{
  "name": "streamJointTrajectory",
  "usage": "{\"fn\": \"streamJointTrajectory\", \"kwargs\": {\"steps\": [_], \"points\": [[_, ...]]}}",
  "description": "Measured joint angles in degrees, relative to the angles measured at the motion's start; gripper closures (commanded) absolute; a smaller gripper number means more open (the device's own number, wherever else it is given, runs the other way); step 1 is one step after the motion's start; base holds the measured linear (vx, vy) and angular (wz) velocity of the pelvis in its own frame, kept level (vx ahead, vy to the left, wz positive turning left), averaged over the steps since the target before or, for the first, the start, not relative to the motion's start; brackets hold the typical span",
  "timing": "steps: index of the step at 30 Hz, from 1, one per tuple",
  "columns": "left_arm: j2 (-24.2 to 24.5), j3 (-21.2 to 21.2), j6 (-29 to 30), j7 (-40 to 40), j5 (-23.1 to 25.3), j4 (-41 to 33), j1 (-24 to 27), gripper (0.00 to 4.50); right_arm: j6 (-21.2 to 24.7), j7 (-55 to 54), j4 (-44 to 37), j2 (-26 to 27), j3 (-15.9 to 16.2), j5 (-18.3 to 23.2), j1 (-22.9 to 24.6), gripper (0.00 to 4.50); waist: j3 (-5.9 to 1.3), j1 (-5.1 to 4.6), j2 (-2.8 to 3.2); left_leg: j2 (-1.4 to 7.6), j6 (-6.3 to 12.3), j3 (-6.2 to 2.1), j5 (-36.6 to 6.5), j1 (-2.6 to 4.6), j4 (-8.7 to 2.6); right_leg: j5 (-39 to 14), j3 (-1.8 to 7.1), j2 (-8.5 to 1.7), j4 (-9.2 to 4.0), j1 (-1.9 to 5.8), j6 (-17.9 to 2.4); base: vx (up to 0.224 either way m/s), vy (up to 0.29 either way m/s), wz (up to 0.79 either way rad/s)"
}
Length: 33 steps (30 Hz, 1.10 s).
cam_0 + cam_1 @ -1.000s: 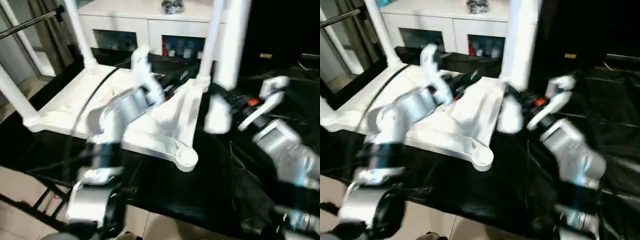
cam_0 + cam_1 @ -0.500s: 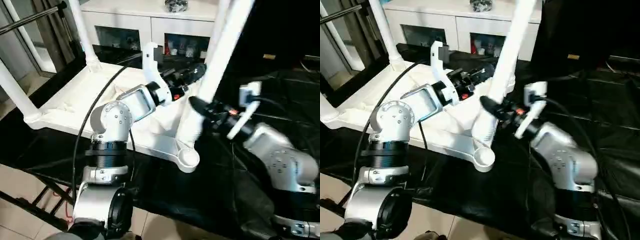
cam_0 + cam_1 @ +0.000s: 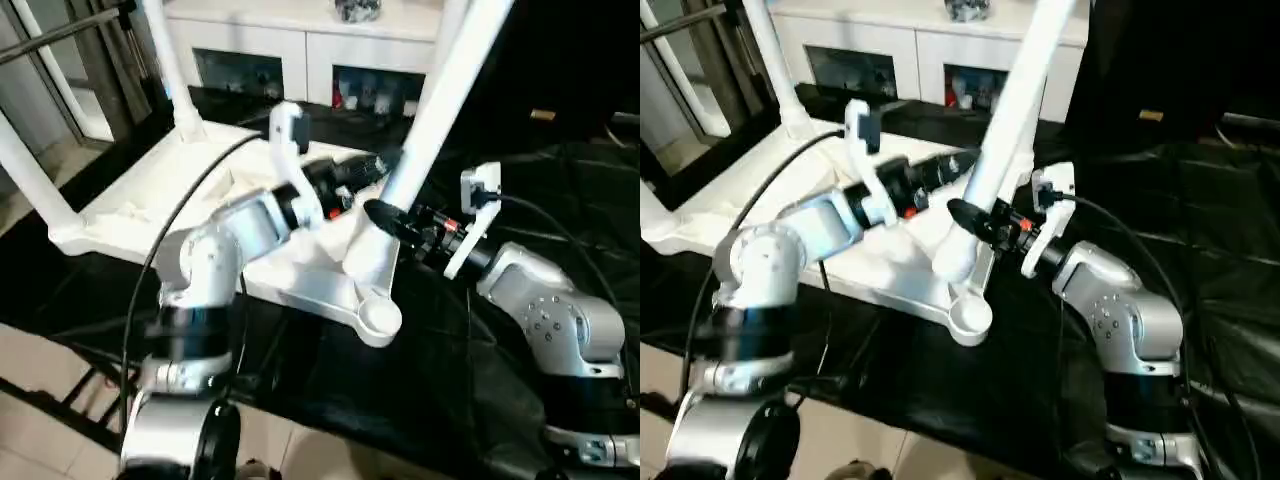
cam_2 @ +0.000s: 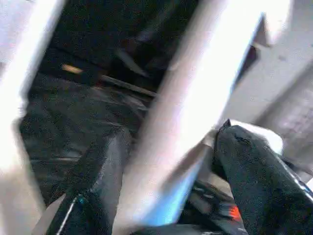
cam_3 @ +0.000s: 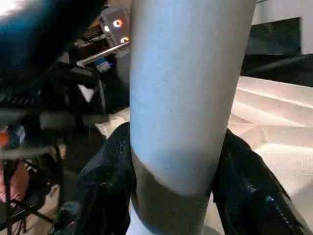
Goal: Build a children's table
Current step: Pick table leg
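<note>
Black-covered table (image 3: 420,390) carries the upturned tabletop (image 3: 150,205).

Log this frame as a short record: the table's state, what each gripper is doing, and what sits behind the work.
tabletop: upside down on the black cloth, ribbed underside up
fitted legs: far-left leg and near-left leg stand in their sockets
loose leg: tilted, lower end near the empty corner socket, not seated
right gripper: shut on the loose leg low down
left gripper: fingers either side of the same leg, grip not clear
background: white cabinet with glass doors
</note>
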Motion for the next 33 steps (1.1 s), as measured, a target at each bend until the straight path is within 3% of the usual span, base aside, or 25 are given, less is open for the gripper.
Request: {"fn": "streamJointTrajectory", "kwargs": {"steps": [4,10,12,15,17,20,22,26,33], "points": [[0.6,-0.3,-1.9,-1.7,-0.2,0.0,0.3,0.61,1.1,1.0,-0.9,-1.9,0.1,0.9,-1.2,2.66,0.09,0.0,-0.27,0.01,0.0,0.0,0.0,0.05,-0.01,0.0,0.0,0.0,0.01,0.01,0.0,0.0,0.0,0.0],[1.6,-3.5,-3.8,-2.0,2.4,0.1,0.6,0.16,2.7,5.9,-4.7,-7.6,4.9,0.8,-0.6,2.67,0.12,0.09,-0.52,0.02,0.01,0.0,0.0,0.05,-0.01,0.0,0.0,0.01,0.01,0.02,0.0,0.0,0.0,0.0],[0.0,-3.3,-4.1,0.9,3.2,1.1,0.2,0.66,2.7,5.9,-4.8,-7.5,6.4,-0.7,-0.5,2.67,0.09,0.06,-0.64,0.02,0.01,0.0,0.0,0.05,0.02,0.0,0.0,0.01,0.04,0.03,0.0,0.0,0.0,0.0],[-2.2,-2.0,-5.1,5.8,4.2,3.1,-0.4,0.58,2.4,3.3,-4.7,-6.6,7.6,-3.7,-0.4,2.67,0.1,0.02,-0.72,0.01,0.01,0.0,0.0,0.06,0.07,0.1,0.02,0.01,0.04,0.04,0.0,0.0,0.0,0.0],[-3.6,-0.7,-6.4,9.8,4.7,4.4,-0.9,1.15,2.0,1.2,-4.2,-5.6,7.8,-5.0,-0.7,2.67,0.08,0.0,-0.8,0.01,0.01,0.0,0.0,0.07,0.07,0.1,0.02,0.01,0.04,0.04,0.0,0.0,0.0,0.0],[-5.8,2.7,-9.0,18.9,5.2,6.1,-2.8,1.14,1.1,-2.9,-3.3,-3.6,7.8,-6.2,-1.3,2.67,0.09,-0.31,-0.88,0.02,0.0,0.01,0.0,0.13,0.05,0.1,0.03,0.01,0.06,0.04,0.0,0.0,0.0,0.0],[-5.8,5.3,-9.9,23.6,5.1,6.6,-3.3,1.58,0.9,-4.8,-3.1,-2.4,8.5,-6.9,-1.5,2.67,0.08,-0.46,-0.95,0.08,0.0,0.0,0.0,0.13,0.01,0.1,-0.02,0.07,0.06,0.03,0.0,0.0,0.0,0.0],[-5.9,6.5,-9.5,26.1,4.1,5.9,-3.3,1.6,0.9,-6.8,-1.9,-0.2,9.4,-7.7,-2.1,2.67,0.08,0.02,-0.99,0.08,0.01,0.0,0.0,0.04,0.01,0.1,-0.04,0.06,0.02,0.02,0.0,0.0,0.0,0.0],[-6.0,7.9,-9.4,27.7,0.8,4.7,-3.3,2.35,0.7,-8.9,-2.0,2.1,9.4,-8.0,-2.7,2.67,0.03,-0.05,-1.28,0.02,0.01,0.0,0.0,0.02,0.07,0.1,0.02,0.03,-0.01,0.04,0.0,0.0,0.0,0.0]]}}
